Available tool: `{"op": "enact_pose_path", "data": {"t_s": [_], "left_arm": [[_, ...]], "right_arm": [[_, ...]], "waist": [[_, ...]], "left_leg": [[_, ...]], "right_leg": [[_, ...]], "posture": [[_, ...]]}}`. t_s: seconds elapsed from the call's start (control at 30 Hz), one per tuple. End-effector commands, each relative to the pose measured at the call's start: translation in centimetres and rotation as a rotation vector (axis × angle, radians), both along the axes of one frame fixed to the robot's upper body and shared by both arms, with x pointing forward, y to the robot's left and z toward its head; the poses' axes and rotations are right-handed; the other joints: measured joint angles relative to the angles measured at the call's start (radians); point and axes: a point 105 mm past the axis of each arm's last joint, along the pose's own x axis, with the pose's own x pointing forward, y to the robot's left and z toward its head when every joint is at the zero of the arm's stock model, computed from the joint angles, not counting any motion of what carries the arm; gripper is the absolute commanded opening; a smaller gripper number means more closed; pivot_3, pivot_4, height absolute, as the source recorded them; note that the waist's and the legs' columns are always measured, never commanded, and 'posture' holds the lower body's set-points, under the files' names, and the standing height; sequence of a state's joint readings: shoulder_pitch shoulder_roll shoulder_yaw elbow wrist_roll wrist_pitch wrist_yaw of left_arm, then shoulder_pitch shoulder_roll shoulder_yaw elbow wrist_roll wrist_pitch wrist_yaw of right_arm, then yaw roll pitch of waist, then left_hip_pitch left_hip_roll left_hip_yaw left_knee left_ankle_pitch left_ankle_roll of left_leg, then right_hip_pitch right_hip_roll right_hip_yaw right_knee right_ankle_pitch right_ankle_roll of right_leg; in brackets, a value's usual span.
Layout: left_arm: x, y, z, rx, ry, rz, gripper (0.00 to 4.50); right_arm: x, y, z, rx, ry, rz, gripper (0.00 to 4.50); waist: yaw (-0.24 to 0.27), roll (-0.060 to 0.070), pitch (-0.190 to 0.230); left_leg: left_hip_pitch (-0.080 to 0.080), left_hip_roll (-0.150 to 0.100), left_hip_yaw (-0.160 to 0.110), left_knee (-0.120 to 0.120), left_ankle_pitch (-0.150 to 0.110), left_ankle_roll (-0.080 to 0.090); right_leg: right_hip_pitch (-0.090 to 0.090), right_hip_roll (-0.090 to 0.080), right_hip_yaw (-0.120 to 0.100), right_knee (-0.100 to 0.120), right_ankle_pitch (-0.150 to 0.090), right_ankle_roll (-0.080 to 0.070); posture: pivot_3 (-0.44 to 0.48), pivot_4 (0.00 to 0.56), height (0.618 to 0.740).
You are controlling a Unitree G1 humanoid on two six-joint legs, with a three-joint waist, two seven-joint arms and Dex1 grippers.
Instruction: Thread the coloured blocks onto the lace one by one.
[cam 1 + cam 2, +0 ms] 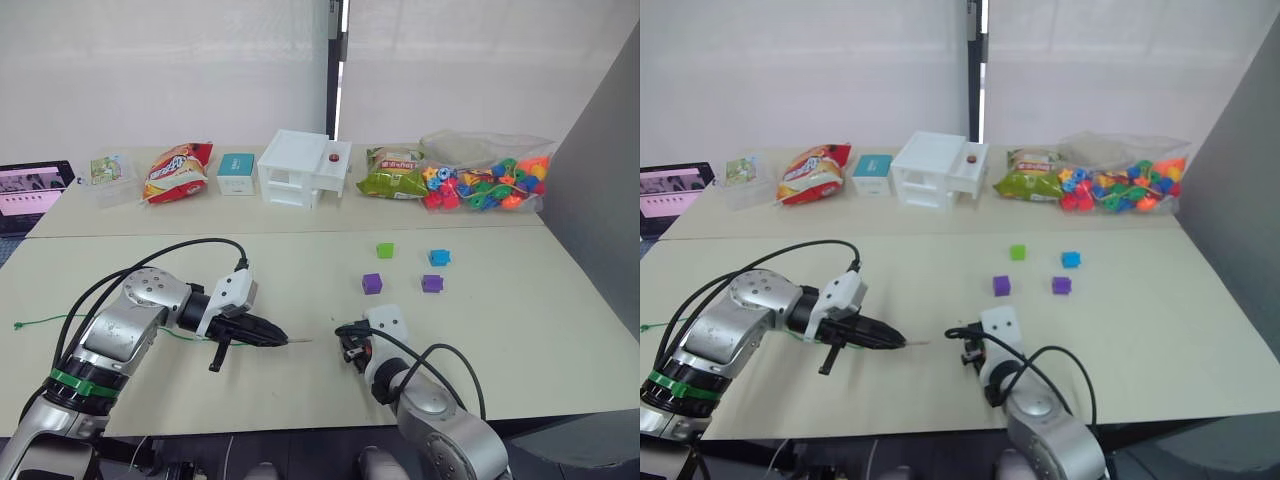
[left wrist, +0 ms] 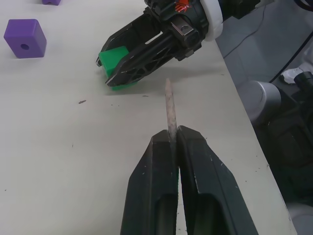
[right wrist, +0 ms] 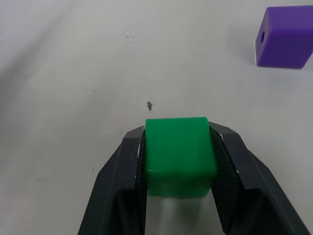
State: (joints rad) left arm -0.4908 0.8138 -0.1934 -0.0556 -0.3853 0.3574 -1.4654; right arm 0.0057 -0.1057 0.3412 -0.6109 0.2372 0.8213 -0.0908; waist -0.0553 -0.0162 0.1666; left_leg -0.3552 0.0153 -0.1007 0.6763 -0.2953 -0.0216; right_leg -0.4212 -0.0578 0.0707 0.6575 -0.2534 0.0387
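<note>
The left claw (image 1: pixel 278 338) is closed on the stiff tip of the lace (image 2: pixel 169 107), which juts out from between its two black fingers (image 2: pixel 161 171) and points right, toward the right claw (image 2: pixel 115 73). Behind the left arm the green cord of the lace trails away to the left across the bench (image 1: pixel 520 330), ending near the left edge.

The right claw sits a little to the right of the lace tip, low over the bench, and grips a dark green block (image 3: pixel 179 154) squarely between its fingers (image 3: pixel 129 166). In the left wrist view the tip and the green block are near each other but apart, and the tip does not reach the block.

Four more blocks lie loose on the bench farther out and to the right of the claws: a purple block (image 1: pixel 372 283) nearest, a second purple block (image 1: pixel 432 283) to its right, a light green block (image 1: pixel 385 250) beyond the first and a blue block (image 1: pixel 438 258) beyond the second. Each stands apart from the others.

Along the far side of the bench stand a white drawer unit (image 1: pixel 302 168) in the middle, a red snack bag (image 1: pixel 176 171) and a small teal box (image 1: pixel 236 173) to its left, a green snack bag (image 1: pixel 392 172) and a clear bag of coloured beads (image 1: pixel 485 180) to its right. An open laptop stands at the far left.
</note>
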Motion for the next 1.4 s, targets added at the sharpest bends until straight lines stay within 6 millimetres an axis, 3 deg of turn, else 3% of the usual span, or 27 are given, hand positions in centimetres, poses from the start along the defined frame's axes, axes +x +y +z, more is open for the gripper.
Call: {"op": "enact_pose_path", "data": {"t_s": [0.03, 0.27, 0.37, 0.5, 0.63, 0.83, 1.07, 1.2, 1.4], "left_arm": [[-0.1, -0.1, 1.1, 0.004, -0.036, -0.011, 0.0], [-0.3, -0.1, 1.1, -0.004, -0.042, 0.009, 0.0], [-0.6, -0.1, 1.0, -0.005, -0.049, 0.02, 0.0], [-0.8, 0.0, 1.0, -0.005, -0.055, 0.029, 0.0], [-1.3, 0.0, 1.0, -0.006, -0.059, 0.042, 0.0], [-1.6, 0.4, 0.8, -0.001, -0.058, 0.069, 0.0], [-2.3, 1.1, -0.1, 0.002, -0.048, 0.097, 0.0], [-2.6, 1.3, -0.4, 0.003, -0.044, 0.102, 0.0], [-2.6, 1.3, -0.5, 0.019, -0.058, 0.106, 0.0]], "right_arm": [[-0.4, 0.1, 1.5, 0.029, -0.061, 0.037, 2.24], [-0.5, -1.7, 6.3, 0.018, -0.212, 0.165, 4.46], [-0.8, -2.0, 7.6, -0.007, -0.22, 0.388, 4.46], [-1.7, -2.2, 7.4, -0.091, -0.153, 0.721, 4.46], [-0.3, -3.3, 6.4, -0.311, -0.125, 1.032, 4.46], [2.5, -3.8, 3.5, -0.541, -0.146, 1.226, 4.46], [4.3, -3.9, 2.5, -0.574, -0.163, 1.306, 4.46], [4.7, -3.8, 2.3, -0.563, -0.168, 1.324, 3.31], [4.7, -3.9, 2.1, -0.512, -0.153, 1.313, 1.24]], "waist": [[0.0, 0.0, 0.0], [0.004, 0.0, 0.0], [0.005, 0.0, 0.0], [0.009, 0.0, 0.001], [0.008, -0.001, 0.002], [0.007, -0.001, 0.002], [0.009, -0.001, 0.002], [0.011, -0.001, 0.002], [0.01, -0.001, 0.002]], "left_leg": [[0.0, 0.0, 0.0, 0.0, 0.0, 0.0], [-0.002, 0.0, 0.0, 0.001, 0.0, 0.0], [-0.001, 0.0, 0.0, 0.0, 0.0, 0.0], [-0.001, 0.0, 0.0, 0.0, 0.0, 0.0], [-0.001, 0.0, 0.002, 0.001, 0.0, 0.0], [-0.001, 0.0, 0.002, 0.001, 0.0, 0.0], [-0.003, -0.001, 0.002, 0.001, 0.0, 0.0], [-0.002, -0.001, 0.002, 0.001, 0.0, 0.0], [-0.002, -0.001, 0.002, 0.001, 0.0, 0.0]], "right_leg": [[0.0, 0.0, 0.0, 0.0, 0.0, 0.0], [0.0, -0.001, 0.0, -0.001, 0.0, 0.0], [0.0, 0.0, 0.0, -0.001, 0.0, 0.0], [0.001, 0.0, 0.0, -0.001, 0.0, 0.0], [0.001, -0.001, 0.0, -0.004, 0.0, 0.0], [0.0, -0.001, 0.0, -0.002, 0.0, 0.0], [-0.001, -0.002, 0.0, -0.002, 0.0, 0.0], [-0.001, -0.002, 0.0, -0.002, 0.0, 0.0], [-0.001, -0.002, 0.0, -0.001, 0.0, 0.0]], "posture": [[0.0, 0.15, 0.74], [0.0, 0.15, 0.74], [0.0, 0.15, 0.74], [0.0, 0.15, 0.74], [0.0, 0.15, 0.74], [0.0, 0.15, 0.74], [0.0, 0.15, 0.74], [0.0, 0.15, 0.74], [0.0, 0.15, 0.74]]}}
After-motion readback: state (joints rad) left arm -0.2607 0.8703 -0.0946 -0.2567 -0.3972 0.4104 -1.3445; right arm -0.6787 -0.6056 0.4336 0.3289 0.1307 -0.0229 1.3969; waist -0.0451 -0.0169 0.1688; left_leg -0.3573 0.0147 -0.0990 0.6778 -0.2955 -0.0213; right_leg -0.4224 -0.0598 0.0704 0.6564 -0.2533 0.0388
